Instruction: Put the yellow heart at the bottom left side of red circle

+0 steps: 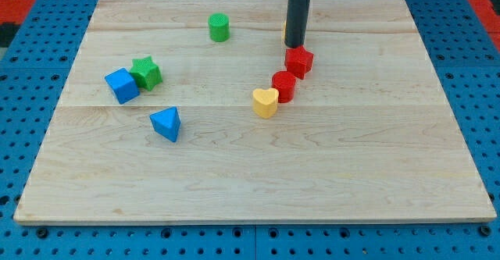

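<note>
Yellow heart [266, 102] already touches the red circle [283, 85] at its bottom left, so we judge the task basically done. Our tip [294, 45] sits just above the red star [299, 61]. No jaws here, only a rod.

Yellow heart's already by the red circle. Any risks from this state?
1. My tip sits at the top edge of the red star block; pushing down the view would likely drive it into the red circle block, shifting the target.
2. The yellow heart block touches the red circle at its bottom left, so any nudge may carry both.
3. An orange block is mostly hidden behind the rod; retreating could bump it.
</note>
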Robot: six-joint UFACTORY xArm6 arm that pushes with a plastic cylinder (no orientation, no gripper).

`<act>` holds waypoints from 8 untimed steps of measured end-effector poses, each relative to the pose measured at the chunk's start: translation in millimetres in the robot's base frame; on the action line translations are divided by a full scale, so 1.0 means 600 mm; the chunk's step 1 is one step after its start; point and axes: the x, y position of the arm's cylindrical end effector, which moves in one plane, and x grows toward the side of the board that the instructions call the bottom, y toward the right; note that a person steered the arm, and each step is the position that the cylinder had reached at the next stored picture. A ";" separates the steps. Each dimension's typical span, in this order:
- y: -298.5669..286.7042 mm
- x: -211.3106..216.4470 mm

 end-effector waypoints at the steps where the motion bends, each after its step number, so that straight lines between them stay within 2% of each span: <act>1: -0.001 -0.026; 3: -0.126 0.014; 8: -0.096 0.251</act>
